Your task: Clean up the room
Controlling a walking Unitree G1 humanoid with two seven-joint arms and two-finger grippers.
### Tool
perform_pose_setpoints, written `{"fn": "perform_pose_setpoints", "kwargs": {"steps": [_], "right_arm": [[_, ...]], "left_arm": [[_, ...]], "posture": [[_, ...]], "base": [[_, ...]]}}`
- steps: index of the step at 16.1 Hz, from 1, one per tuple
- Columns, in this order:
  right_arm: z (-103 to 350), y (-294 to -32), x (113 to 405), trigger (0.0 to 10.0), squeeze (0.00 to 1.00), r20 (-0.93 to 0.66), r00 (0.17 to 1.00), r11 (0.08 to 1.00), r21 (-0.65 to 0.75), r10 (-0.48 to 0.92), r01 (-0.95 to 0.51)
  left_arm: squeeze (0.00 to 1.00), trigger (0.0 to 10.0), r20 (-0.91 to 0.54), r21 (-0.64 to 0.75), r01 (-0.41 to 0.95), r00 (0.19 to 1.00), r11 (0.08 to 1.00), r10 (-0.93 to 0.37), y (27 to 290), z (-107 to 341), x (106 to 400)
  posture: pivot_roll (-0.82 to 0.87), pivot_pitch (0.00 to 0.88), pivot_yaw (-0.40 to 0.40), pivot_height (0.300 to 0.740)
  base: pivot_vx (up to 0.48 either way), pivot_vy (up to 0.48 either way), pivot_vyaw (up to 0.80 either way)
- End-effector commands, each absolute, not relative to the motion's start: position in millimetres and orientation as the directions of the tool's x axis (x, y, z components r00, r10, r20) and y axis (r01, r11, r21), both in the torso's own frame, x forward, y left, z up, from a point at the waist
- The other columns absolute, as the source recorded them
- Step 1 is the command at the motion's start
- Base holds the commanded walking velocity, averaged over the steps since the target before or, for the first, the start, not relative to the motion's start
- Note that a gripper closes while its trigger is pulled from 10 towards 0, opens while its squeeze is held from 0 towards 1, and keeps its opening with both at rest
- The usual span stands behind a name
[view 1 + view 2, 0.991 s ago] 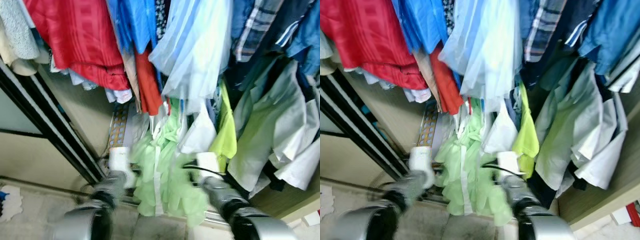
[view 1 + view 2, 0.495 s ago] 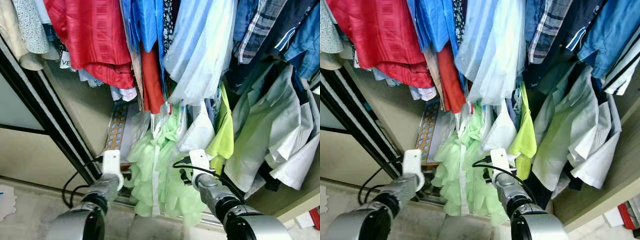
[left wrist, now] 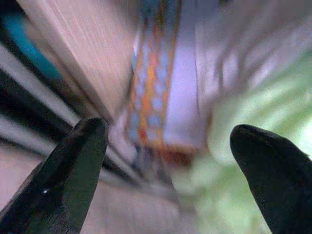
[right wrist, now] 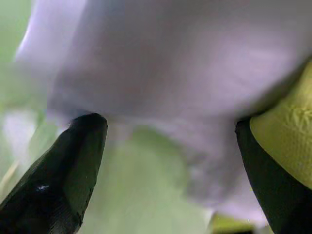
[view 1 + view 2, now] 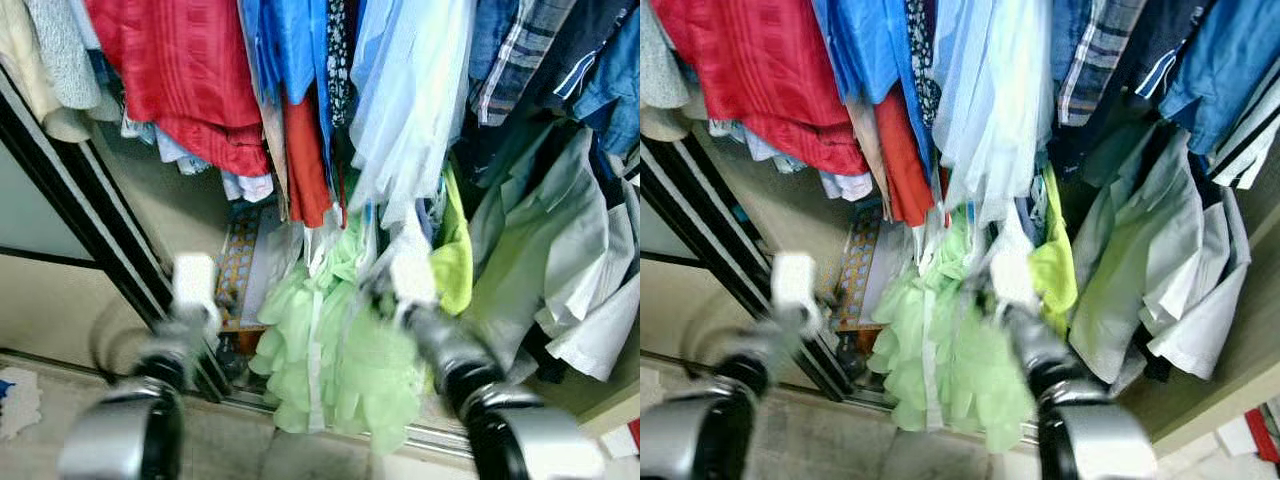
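Clothes hang crowded in an open wardrobe: a red shirt, blue and pale blue garments, a lime-yellow top, and a light green ruffled garment low in the middle. Both silver arms reach up toward them, blurred. My left arm is beside the door frame. My left gripper is open, facing a patterned flat item on the wardrobe floor. My right arm is against the green garment. My right gripper is open, close under a white garment, with nothing between its fingers.
A black sliding-door frame slants down the left side, with the metal track along the wardrobe's bottom edge. Grey-green and white shirts hang at the right beside a wooden side panel. A small white and blue thing lies on the floor at left.
Both arms have risen toward the hanging clothes and now blur with motion. The left wrist has shifted left toward the door frame; the right has moved up against the white and green garments.
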State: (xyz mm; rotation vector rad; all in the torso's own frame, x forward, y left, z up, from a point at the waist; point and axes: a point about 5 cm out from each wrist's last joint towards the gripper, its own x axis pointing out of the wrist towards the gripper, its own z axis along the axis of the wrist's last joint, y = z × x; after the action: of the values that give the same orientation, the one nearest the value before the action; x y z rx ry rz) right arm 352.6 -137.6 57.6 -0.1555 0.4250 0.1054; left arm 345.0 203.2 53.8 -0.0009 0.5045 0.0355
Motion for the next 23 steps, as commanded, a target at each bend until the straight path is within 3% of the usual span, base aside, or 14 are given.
{"fn": "perform_pose_setpoints", "kwargs": {"steps": [1, 4, 8, 10, 14, 17, 23], "right_arm": [[63.5, -146.2, 354.3, 10.0, 0.00, -0.381, 0.921, 0.985, -0.112, 0.077, -0.129], [63.3, -167.6, 337.0, 10.0, 0.00, -0.323, 0.943, 0.984, -0.129, 0.078, -0.125], [70.7, -181.2, 289.5, 10.0, 0.00, -0.224, 0.967, 0.974, -0.163, 0.120, -0.159], [73.4, -188.6, 258.4, 10.0, 0.00, -0.226, 0.964, 0.981, -0.093, 0.144, -0.168], [82.3, -189.4, 239.3, 10.0, 0.00, -0.218, 0.968, 0.983, -0.109, 0.123, -0.149], [86.9, -187.3, 237.1, 10.0, 0.00, -0.200, 0.971, 0.981, -0.114, 0.134, -0.159], [94.2, -185.5, 236.5, 10.0, 0.00, -0.219, 0.961, 0.966, -0.158, 0.170, -0.207]], "left_arm": [[0.00, 10.0, -0.492, -0.028, -0.024, 0.870, 0.999, 0.007, 214.1, 46.5, 335.7], [0.00, 10.0, -0.406, -0.040, -0.029, 0.914, 0.999, 0.010, 241.2, 38.9, 300.8], [0.00, 10.0, -0.302, 0.066, 0.061, 0.952, 0.996, -0.039, 246.5, 37.0, 233.0], [0.00, 10.0, -0.255, 0.082, 0.030, 0.967, 0.996, -0.008, 243.1, 53.4, 208.8], [0.00, 10.0, -0.163, 0.119, 0.047, 0.986, 0.992, -0.027, 224.9, 77.0, 200.7], [0.00, 10.0, -0.171, 0.126, 0.013, 0.985, 0.992, 0.009, 228.1, 76.0, 196.8], [0.00, 10.0, -0.186, 0.203, -0.010, 0.981, 0.979, 0.049, 238.4, 81.3, 192.7]], "posture": [[-0.20, 0.000, 0.096, 0.740], [-0.19, 0.000, 0.071, 0.740], [-0.18, 0.000, 0.056, 0.740], [-0.17, 0.000, 0.047, 0.740], [-0.18, 0.000, 0.043, 0.740], [-0.18, 0.000, 0.044, 0.740], [-0.18, 0.000, 0.060, 0.740]], "base": [[0.000, 0.000, 0.00], [0.000, 0.000, 0.00], [0.000, 0.000, 0.00], [0.000, 0.000, 0.00], [0.000, 0.000, 0.00], [0.000, 0.000, 0.00], [0.000, 0.000, 0.74]]}}
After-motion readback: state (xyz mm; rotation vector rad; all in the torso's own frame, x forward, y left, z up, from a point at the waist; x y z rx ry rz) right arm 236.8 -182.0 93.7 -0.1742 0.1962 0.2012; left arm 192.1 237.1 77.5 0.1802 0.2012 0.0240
